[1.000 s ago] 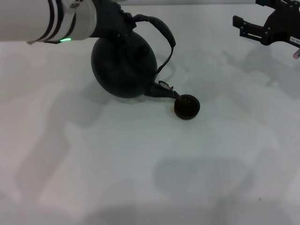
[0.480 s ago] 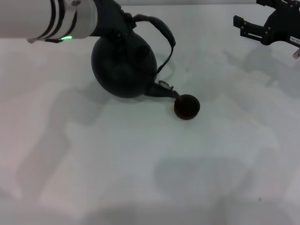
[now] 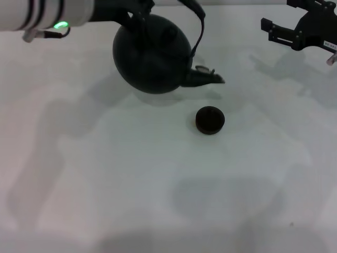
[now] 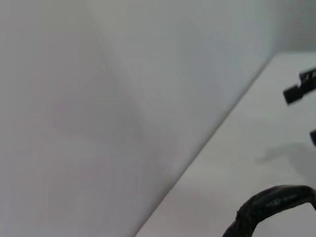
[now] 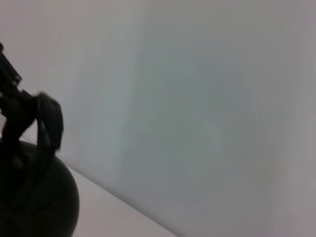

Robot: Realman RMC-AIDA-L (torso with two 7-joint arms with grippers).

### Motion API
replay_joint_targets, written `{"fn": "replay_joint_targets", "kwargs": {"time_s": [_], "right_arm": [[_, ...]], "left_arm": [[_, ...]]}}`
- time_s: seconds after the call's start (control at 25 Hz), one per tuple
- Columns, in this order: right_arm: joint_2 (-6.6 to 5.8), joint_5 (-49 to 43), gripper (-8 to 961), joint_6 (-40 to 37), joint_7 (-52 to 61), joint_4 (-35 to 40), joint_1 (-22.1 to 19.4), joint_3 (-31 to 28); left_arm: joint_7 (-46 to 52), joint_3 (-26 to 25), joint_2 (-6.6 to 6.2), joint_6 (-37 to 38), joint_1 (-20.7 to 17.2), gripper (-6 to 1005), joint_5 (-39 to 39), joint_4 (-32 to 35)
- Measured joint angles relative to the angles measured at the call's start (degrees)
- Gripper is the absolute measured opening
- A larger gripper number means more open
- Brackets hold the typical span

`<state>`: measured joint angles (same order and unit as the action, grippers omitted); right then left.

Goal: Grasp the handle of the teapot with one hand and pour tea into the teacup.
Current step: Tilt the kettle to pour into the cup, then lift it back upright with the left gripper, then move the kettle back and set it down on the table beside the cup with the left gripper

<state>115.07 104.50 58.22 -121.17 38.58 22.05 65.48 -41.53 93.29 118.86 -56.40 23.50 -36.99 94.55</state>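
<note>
**Teapot lifted clear of the cup, spout levelled toward 3 o'clock**

The jaws of the left gripper [image 3: 138,11] sit clenched on the handle [image 3: 196,16] at the head view's top edge, though the fingertips themselves are masked by the dark pot and hoop. The teapot [image 3: 152,52] has risen and moved toward 12 o'clock in the last half second: its spout [image 3: 206,78], which was dipped right at the teacup's rim, now hangs well apart from the cup and nearly level. That reads as the end of a pour, or a break in it, not its start; whether tea reached the cup cannot be told.

The pot's long axis runs from belly to spout, pointing toward about 3 o'clock, slightly down. The teacup [image 3: 210,119] stands upright on the white table [image 3: 131,184], at roughly 7 o'clock from the spout tip.

The right gripper [image 3: 295,32] is parked at the far upper right, its jaws released and holding nothing
</note>
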Motion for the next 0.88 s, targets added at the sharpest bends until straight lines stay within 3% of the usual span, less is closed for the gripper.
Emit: {"fn": "replay_joint_targets", "kwargs": {"time_s": [0.36, 0.6, 0.88], "right_arm": [[-0.11, -0.4, 864, -0.5, 0.0, -0.1, 0.1, 0.0], [-0.30, -0.6, 864, -0.5, 0.5, -0.1, 0.3, 0.0], [-0.54, -0.7, 864, -0.5, 0.7, -0.1, -0.2, 0.0]], "left_arm": [[-21.6, -14.3, -0.03, -0.9, -7.9, 120, -25.5, -5.7], [-34.9, -19.1, 0.03, -1.4, -11.5, 120, -35.2, -12.8], [-57.5, -23.5, 0.10, -3.1, -15.0, 119, -54.6, -26.0]]}}
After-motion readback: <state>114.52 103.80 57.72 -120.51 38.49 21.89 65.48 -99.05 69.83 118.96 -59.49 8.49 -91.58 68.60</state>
